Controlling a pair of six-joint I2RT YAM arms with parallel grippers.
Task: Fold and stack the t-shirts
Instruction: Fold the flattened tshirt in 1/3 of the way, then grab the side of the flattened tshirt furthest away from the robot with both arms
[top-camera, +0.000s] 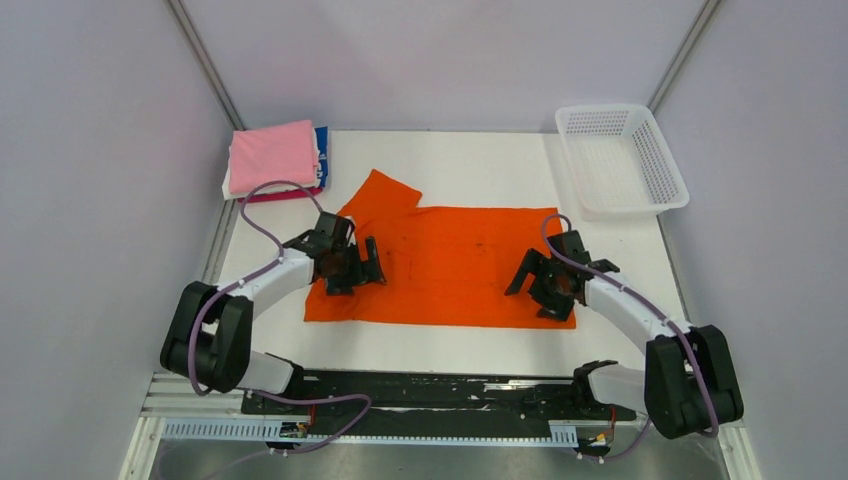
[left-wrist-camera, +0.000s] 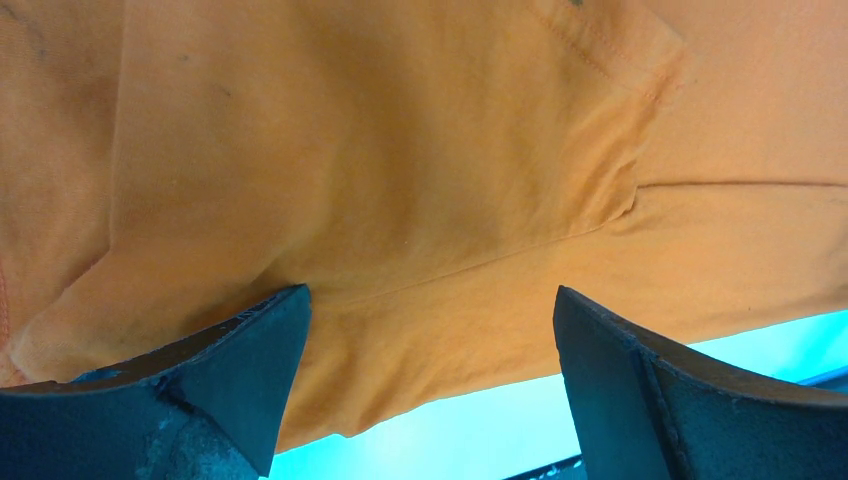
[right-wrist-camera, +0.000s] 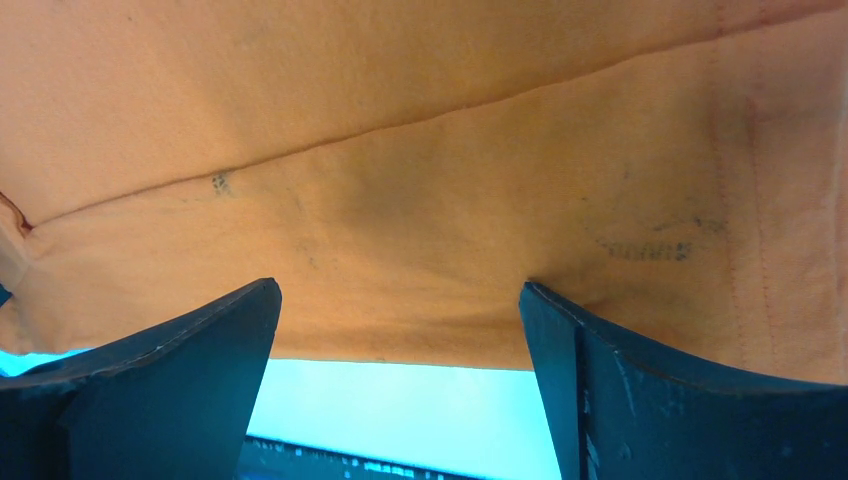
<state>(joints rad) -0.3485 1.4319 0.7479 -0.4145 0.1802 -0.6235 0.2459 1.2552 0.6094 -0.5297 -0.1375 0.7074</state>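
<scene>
The orange t-shirt (top-camera: 450, 260) lies flat in the middle of the table, folded to a rough rectangle with one sleeve sticking out at the far left. My left gripper (top-camera: 362, 268) is open and sits low over the shirt's left part; in the left wrist view (left-wrist-camera: 430, 300) its tips rest on the orange cloth (left-wrist-camera: 400, 160) near the near hem. My right gripper (top-camera: 532, 283) is open over the shirt's right near corner; in the right wrist view (right-wrist-camera: 398, 295) its tips press on the cloth (right-wrist-camera: 420, 200) by the hem. A stack of folded shirts, pink on top (top-camera: 272, 155), sits at the far left.
A white mesh basket (top-camera: 622, 160) stands at the far right corner. White table (top-camera: 480, 155) lies bare behind the orange shirt. A black rail (top-camera: 430, 390) runs along the near edge between the arm bases.
</scene>
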